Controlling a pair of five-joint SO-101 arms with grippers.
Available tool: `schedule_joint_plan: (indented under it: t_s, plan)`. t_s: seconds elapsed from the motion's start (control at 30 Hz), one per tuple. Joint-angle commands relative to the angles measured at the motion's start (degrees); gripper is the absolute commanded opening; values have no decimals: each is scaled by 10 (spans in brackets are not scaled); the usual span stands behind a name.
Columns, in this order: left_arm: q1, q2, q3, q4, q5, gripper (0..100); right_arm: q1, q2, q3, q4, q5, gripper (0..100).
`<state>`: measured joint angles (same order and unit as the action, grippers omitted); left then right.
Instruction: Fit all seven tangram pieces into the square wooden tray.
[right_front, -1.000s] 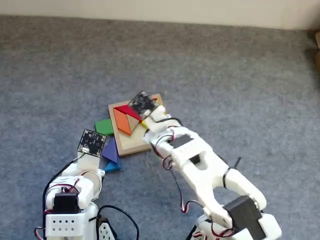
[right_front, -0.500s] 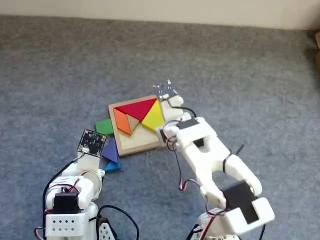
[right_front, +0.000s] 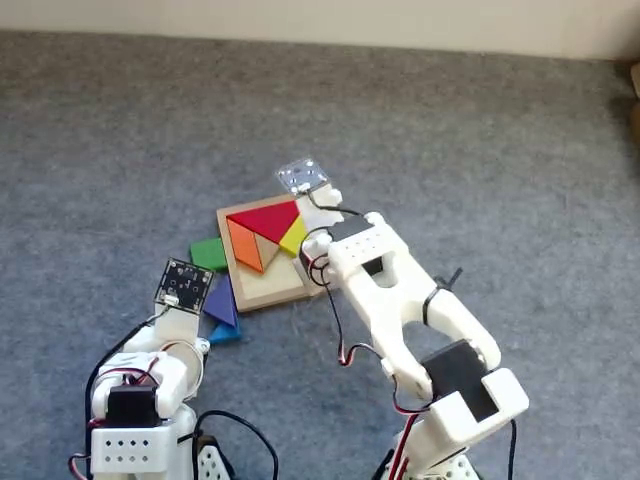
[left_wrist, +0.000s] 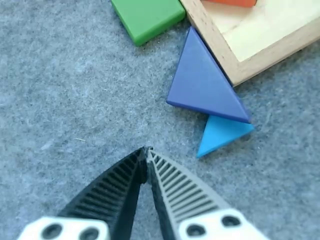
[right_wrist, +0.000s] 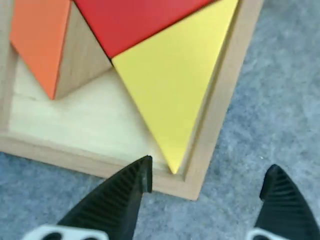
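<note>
The square wooden tray (right_front: 268, 290) holds a red triangle (right_front: 268, 217), an orange parallelogram (right_front: 243, 243), a yellow triangle (right_front: 293, 237) and a bare wood triangle (right_front: 262, 246). My right gripper (right_wrist: 210, 182) hangs open above the tray's rim (right_wrist: 220, 120), at the corner where the yellow triangle (right_wrist: 175, 85) ends, holding nothing. Left of the tray lie a green piece (right_front: 207, 253), a dark blue triangle (right_front: 222, 299) and a light blue triangle (right_front: 225, 333). My left gripper (left_wrist: 147, 152) is shut and empty on the carpet, short of the light blue triangle (left_wrist: 220, 132) and the dark blue triangle (left_wrist: 205, 87).
Grey carpet covers the whole table. The right arm (right_front: 390, 300) stretches over the tray's right side. The dark blue triangle touches the tray's outer wall (left_wrist: 240, 70). Open carpet lies behind and to the right of the tray.
The right arm drew back off the tray's middle, uncovering the yellow triangle lying in the tray, then shifted slightly left. The left arm has not moved.
</note>
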<state>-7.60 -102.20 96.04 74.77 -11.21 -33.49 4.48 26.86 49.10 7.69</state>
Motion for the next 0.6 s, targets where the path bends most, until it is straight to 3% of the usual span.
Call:
schedule_joint_plan:
  t_s: [0.0, 0.3, 0.57]
  plan:
    - [11, -15, 11, 1, -4, 7, -13, -26, -36, 7, -4, 337]
    - [11, -15, 11, 1, -4, 7, -20, 119, -109, 15, -1, 318]
    - [11, -15, 11, 1, -4, 7, -17, 139, -143, 70, 0, 91]
